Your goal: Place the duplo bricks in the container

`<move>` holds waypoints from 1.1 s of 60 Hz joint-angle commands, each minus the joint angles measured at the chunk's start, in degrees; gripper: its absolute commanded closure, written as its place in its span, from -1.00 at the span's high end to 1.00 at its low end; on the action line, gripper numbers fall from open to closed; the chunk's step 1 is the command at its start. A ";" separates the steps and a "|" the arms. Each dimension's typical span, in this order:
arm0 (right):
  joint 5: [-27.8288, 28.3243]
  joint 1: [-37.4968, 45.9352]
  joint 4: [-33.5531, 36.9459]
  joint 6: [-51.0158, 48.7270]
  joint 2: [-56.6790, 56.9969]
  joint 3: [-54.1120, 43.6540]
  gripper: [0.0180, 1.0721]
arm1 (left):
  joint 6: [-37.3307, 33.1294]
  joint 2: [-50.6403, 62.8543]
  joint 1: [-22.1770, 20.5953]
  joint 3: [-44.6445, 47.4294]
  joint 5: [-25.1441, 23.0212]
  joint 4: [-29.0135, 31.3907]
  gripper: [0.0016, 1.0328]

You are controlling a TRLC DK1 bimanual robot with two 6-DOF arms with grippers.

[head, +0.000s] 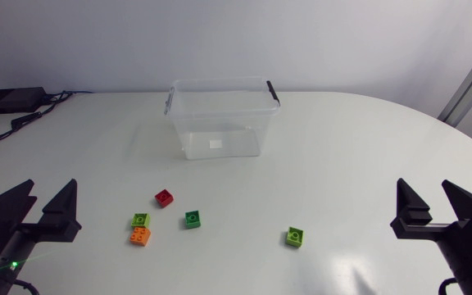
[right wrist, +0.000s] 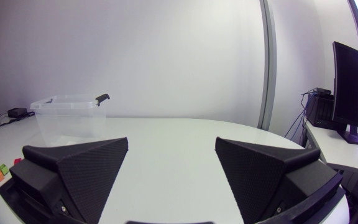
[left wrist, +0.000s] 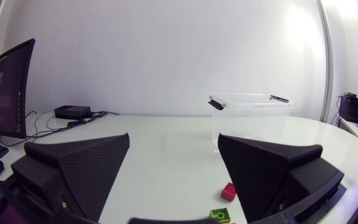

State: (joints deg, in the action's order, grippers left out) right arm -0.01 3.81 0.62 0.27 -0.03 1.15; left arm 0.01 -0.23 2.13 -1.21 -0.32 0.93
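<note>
A clear plastic container (head: 222, 115) with black handle clips stands at the table's far middle; it also shows ahead of each gripper as the container (left wrist: 251, 118) and the container (right wrist: 69, 115). Several duplo bricks lie in front of it: a red brick (head: 164, 197), a light green brick (head: 141, 220) touching an orange brick (head: 139, 236), a dark green brick (head: 192, 218) and another light green brick (head: 295, 237) farther right. My left gripper (head: 46, 206) rests open at the near left, nothing between its fingers. My right gripper (head: 433, 203) rests open at the near right. The red brick (left wrist: 229, 191) lies to the right of the left gripper's right finger.
A black box (head: 11, 100) with cables lies at the table's far left corner. The white table (head: 342, 164) stretches bare between the bricks and the right gripper.
</note>
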 commanded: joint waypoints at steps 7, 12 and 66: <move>0.19 -0.56 -0.27 1.22 0.38 -1.24 0.93 | -0.36 -0.47 -0.37 1.13 0.05 -0.75 0.91; 0.19 -0.56 -0.27 1.13 0.38 -1.24 0.93 | -0.36 -0.56 -0.29 1.13 0.05 -0.75 0.91; 0.36 -8.30 1.13 -0.01 -27.04 18.89 0.93 | -3.88 41.36 -7.58 -29.02 0.05 10.67 0.85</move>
State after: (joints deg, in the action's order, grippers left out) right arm 0.03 -3.51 1.32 0.23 -24.16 17.21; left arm -2.94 36.86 -4.49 -26.63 -0.34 10.15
